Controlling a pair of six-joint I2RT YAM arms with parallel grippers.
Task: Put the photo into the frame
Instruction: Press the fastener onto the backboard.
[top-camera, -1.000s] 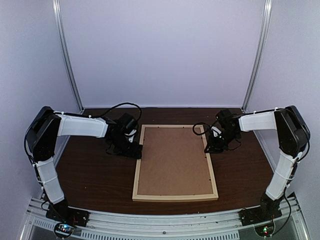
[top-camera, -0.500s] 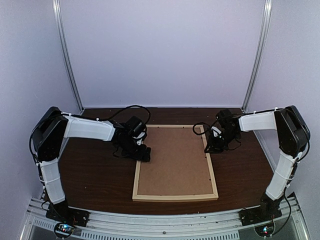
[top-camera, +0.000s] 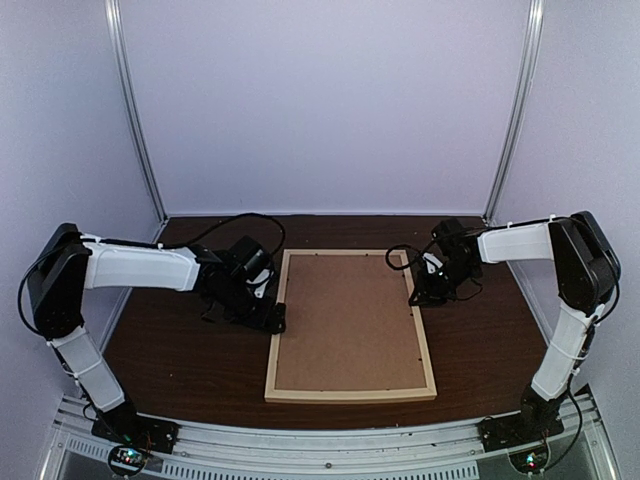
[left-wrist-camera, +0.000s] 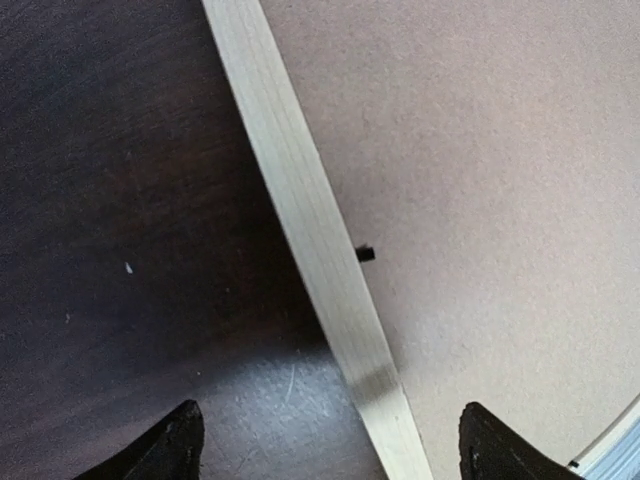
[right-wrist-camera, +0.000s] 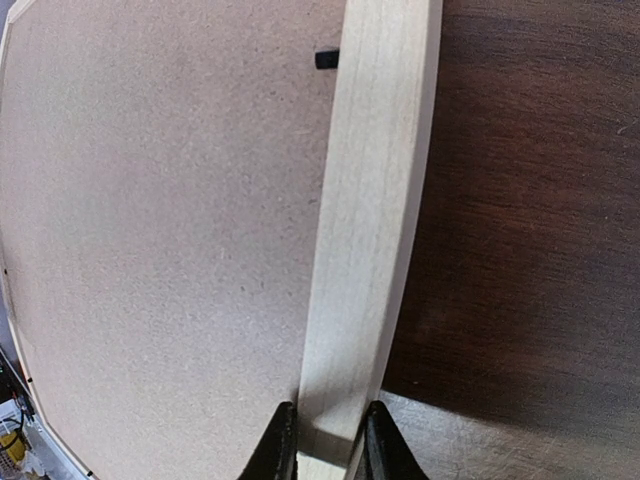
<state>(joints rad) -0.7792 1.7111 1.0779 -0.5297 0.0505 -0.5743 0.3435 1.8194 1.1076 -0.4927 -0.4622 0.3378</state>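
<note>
The frame lies flat on the dark table with its back up, and a plain brown backing board fills it. The photo is hidden. My left gripper hangs open at the left rail. In the left wrist view that rail runs between the wide-apart fingertips of the left gripper, untouched. My right gripper is shut on the right rail near its far end. In the right wrist view the right gripper pinches the pale rail from both sides.
Small black tabs stick out from the rails over the board. Bare dark table lies left and right of the frame. Lilac walls with metal posts close the back and sides.
The left arm reached out over the frame's left rail, then drew back, ending a little nearer along that rail. The right arm and the frame have not moved.
</note>
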